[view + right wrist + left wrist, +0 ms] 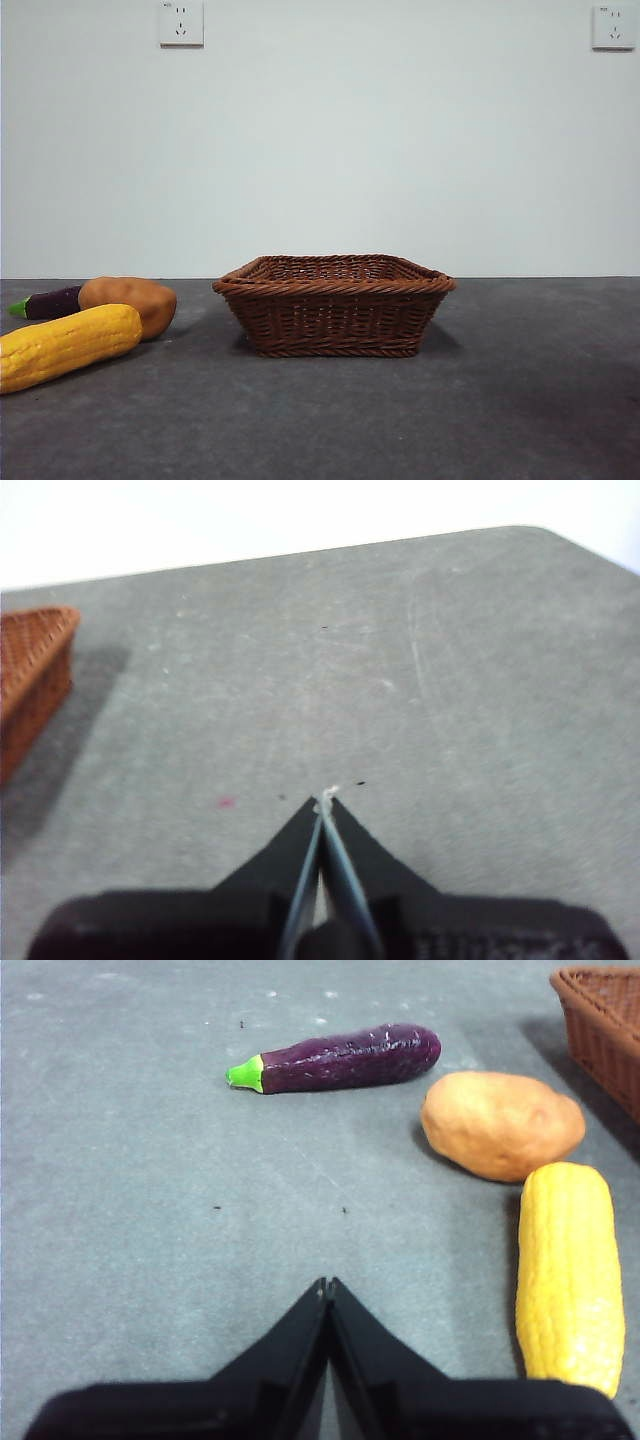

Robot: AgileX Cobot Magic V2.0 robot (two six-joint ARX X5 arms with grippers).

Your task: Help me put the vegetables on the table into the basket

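The woven brown basket (pixel 335 303) stands empty at the middle of the dark grey table (pixel 520 400). To its left lie the yellow corn cob (pixel 65 345), the orange-brown potato (pixel 132 302) and, behind them, the purple eggplant (pixel 48 303). In the left wrist view the eggplant (pixel 340 1058), potato (pixel 502 1124) and corn (pixel 568 1275) lie on the table ahead of my left gripper (pixel 328 1285), which is shut and empty, apart from them; the basket's corner (pixel 605 1030) shows beyond. My right gripper (pixel 326 798) is shut and empty over bare table, with the basket (pixel 30 680) off to one side.
Two wall sockets (pixel 181 22) sit on the white wall behind. The table's rounded far corner (pixel 540 535) shows in the right wrist view. Neither arm shows in the front view.
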